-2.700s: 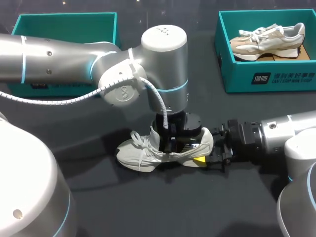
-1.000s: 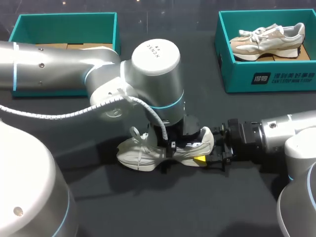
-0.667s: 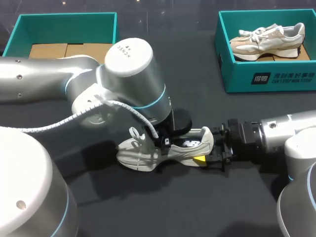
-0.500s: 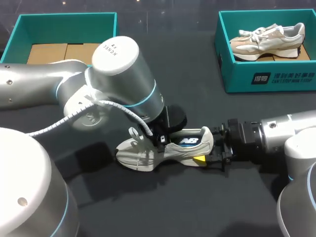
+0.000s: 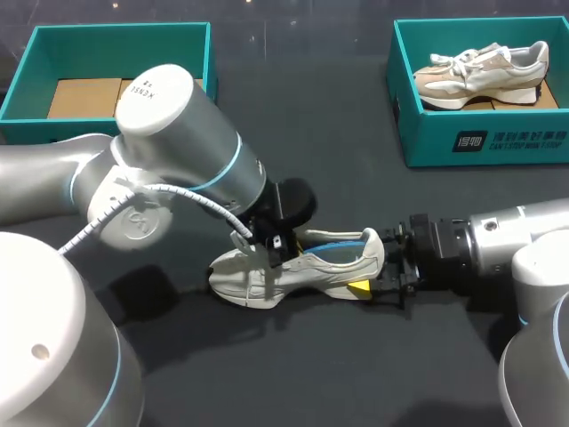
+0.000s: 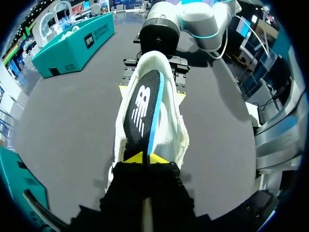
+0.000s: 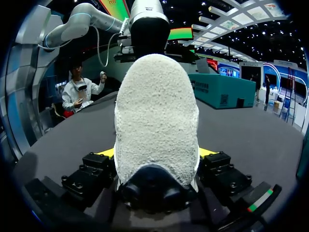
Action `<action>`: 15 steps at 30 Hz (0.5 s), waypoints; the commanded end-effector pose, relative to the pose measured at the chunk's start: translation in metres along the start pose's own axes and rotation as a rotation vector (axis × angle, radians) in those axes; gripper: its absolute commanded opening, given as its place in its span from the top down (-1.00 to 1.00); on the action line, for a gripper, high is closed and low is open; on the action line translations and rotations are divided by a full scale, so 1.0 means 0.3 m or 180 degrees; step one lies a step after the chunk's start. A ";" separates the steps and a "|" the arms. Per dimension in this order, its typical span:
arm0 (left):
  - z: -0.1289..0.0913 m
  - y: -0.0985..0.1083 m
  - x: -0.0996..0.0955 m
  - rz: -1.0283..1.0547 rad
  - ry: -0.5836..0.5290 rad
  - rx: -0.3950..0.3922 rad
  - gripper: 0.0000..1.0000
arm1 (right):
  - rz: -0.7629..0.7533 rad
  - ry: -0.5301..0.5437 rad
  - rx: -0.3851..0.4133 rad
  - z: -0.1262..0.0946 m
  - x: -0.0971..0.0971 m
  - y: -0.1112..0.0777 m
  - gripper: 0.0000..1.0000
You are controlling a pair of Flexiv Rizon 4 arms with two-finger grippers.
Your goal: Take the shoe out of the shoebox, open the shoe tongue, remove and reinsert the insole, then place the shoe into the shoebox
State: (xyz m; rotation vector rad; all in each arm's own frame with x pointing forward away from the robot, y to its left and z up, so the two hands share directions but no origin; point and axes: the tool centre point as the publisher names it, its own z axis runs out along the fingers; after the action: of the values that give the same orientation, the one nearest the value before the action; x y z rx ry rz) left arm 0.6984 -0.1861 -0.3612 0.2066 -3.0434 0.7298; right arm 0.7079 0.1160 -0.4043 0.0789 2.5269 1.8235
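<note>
white sneaker [image 5: 307, 265] mid-tabletop, toe toward the left edge. right gripper [image 7: 155, 152] clamped on its heel, 1 finger per side. left gripper [image 6: 146, 158] pinched onto the black insole [image 6: 140, 108], which stands on edge in the shoe opening. teal shoebox [image 5: 484, 142] far-right corner (holds a 2nd sneaker [image 5: 480, 71]).

Two shoes: white shoe [image 5: 324, 269], beige shoe [image 5: 484, 73]. Two boxes: left box [image 5: 107, 40], right box [image 5: 427, 147]. One insole [image 6: 142, 111]. Two arms: left arm [image 5: 169, 160], right arm [image 5: 502, 245].

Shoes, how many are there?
2. A white shoe lies on the table; a beige shoe sits in the right shoebox. The left arm may hide another.
</note>
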 end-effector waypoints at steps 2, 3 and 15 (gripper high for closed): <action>-0.020 0.000 0.003 0.0005 -0.0012 0.0160 1.00 | 0.0003 0.0001 0.0017 -0.002 0.000 0.001 1.00; -0.023 -0.005 0.004 0.0013 -0.0010 0.0173 1.00 | 0.0003 0.0001 0.0017 -0.002 0.000 0.001 1.00; -0.056 -0.129 -0.019 0.0094 -0.0048 0.0244 1.00 | 0.0003 0.0001 0.0017 -0.002 0.000 0.001 1.00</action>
State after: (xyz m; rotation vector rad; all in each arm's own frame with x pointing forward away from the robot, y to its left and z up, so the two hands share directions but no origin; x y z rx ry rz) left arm 0.7050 -0.2036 -0.3338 0.1633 -3.0347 0.8762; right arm 0.7092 0.1138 -0.4050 0.0807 2.5267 1.8224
